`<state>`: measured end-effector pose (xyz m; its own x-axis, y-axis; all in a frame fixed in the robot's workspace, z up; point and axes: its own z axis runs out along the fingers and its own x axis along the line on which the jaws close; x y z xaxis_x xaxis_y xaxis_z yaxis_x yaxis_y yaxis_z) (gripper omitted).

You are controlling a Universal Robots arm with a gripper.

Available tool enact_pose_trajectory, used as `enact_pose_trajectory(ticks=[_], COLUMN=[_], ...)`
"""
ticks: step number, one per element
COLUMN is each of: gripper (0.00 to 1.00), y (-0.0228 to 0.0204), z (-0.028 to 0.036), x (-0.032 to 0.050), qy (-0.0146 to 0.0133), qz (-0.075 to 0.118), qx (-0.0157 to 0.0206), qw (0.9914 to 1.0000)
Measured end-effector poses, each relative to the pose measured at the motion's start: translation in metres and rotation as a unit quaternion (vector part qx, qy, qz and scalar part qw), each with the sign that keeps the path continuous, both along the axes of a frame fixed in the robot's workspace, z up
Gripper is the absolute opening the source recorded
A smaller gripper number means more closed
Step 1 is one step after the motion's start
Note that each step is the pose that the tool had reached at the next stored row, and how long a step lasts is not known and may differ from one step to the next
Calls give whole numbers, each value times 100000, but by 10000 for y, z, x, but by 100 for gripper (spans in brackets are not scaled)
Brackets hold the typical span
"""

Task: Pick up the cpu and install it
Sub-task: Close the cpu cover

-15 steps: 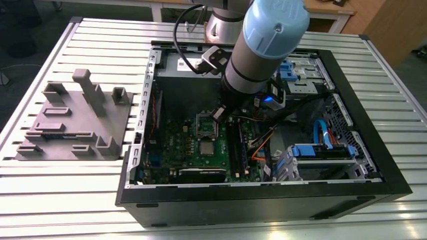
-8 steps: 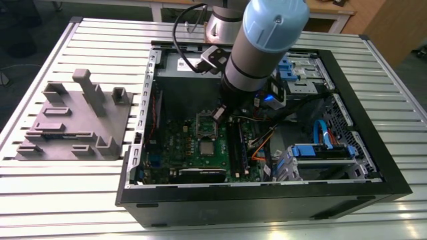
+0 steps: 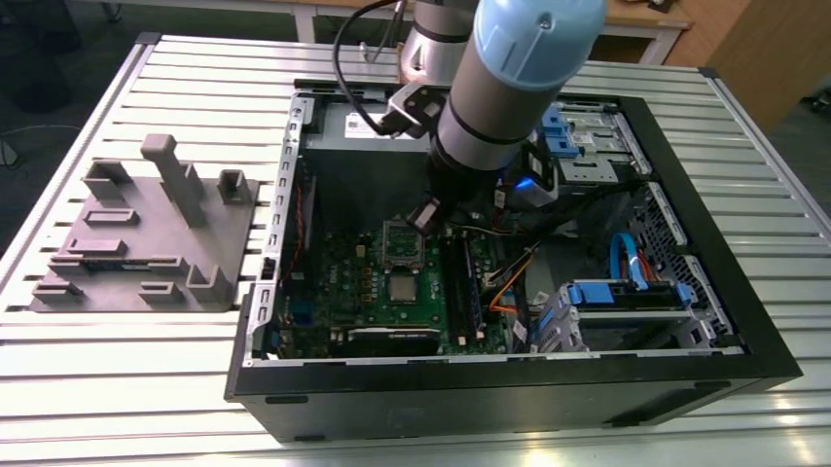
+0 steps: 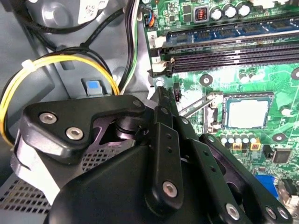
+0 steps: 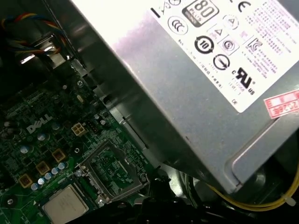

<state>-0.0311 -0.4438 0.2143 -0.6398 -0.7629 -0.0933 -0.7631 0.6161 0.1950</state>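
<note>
The cpu [image 3: 405, 288] lies flat in the middle of the green circuit board [image 3: 341, 282], inside the open computer case [image 3: 520, 384] on the slatted tabletop [image 3: 117, 389]. The claw [image 3: 426, 216] hangs above the board near the raised socket bracket [image 3: 401, 245], apart from the chip and carrying nothing; it is fully shut. In both wrist views the chip [image 4: 246, 113] [image 5: 64, 206] sits untouched

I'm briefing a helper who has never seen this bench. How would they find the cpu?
Look inside the open black computer case, on its green motherboard. The cpu is the small flat square silvery chip lying there, beside the open socket frame, whose middle is green rather than plain metal.
</note>
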Motion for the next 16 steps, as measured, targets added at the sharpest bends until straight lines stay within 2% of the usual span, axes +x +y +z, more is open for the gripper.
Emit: enact_pose_trajectory(ticks=[5, 13, 16], gripper=[10, 10, 10], y=[0, 0, 0], z=[55, 95, 117], x=[-7, -18, -20], qy=[-2, 8, 3], qz=[506, 1293, 1590], qx=[-69, -829, -959], qw=[99999, 99988, 99983])
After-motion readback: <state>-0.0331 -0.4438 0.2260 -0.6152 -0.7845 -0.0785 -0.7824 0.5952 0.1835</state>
